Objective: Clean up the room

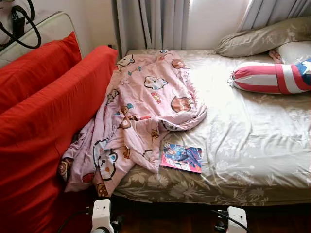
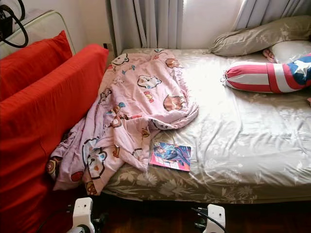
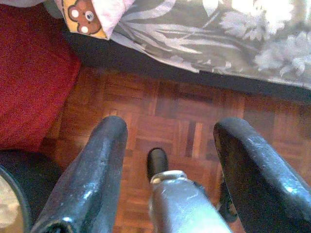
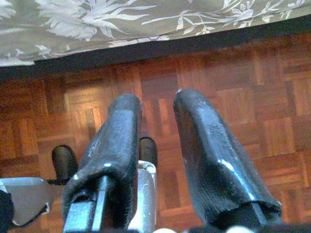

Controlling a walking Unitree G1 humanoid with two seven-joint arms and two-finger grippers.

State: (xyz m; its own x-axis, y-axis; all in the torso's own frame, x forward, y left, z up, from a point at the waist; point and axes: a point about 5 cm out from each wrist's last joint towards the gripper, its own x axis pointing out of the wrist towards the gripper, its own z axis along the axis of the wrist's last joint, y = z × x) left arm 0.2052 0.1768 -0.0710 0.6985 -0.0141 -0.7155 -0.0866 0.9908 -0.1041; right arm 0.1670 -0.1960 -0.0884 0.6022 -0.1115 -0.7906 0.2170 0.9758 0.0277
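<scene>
A pink cartoon-print blanket lies crumpled over the left side of the bed, one corner hanging off the front edge. Beside it, near the bed's front edge, lies a colourful comic book. Both arms hang low in front of the bed, over the parquet floor. My left gripper is open, fingers wide apart, pointing at the floor near the blanket's hanging corner. My right gripper is open by a narrow gap with nothing in it, below the bed's edge.
A large red cushion leans against the bed's left side, with a second one behind it. A red, white and blue striped bolster and two pillows lie at the head. Curtains hang behind. Dark wooden floor runs along the bed front.
</scene>
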